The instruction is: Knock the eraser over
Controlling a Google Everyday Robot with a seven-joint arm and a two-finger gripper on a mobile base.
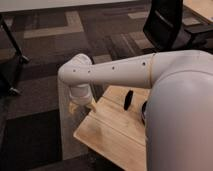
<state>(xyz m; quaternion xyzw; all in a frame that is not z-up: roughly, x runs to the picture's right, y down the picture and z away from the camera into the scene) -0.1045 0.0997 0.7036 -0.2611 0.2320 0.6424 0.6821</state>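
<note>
The arm (120,70) reached across the view, and the gripper (78,105) hung below its wrist at the left corner of the wooden table (110,132); it was partly open, but it could not be told whether it held anything. The eraser (128,98) stood on end near the table's far edge, apart from the gripper to its right. A black chair (167,22) stood on the carpet behind.

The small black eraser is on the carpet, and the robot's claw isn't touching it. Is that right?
Not quite. The small black rectangular eraser is not on the carpet. It is on the light wooden table, as the camera view shows. The rest is right: the claw hangs at the table's left edge, apart from the eraser.
</note>
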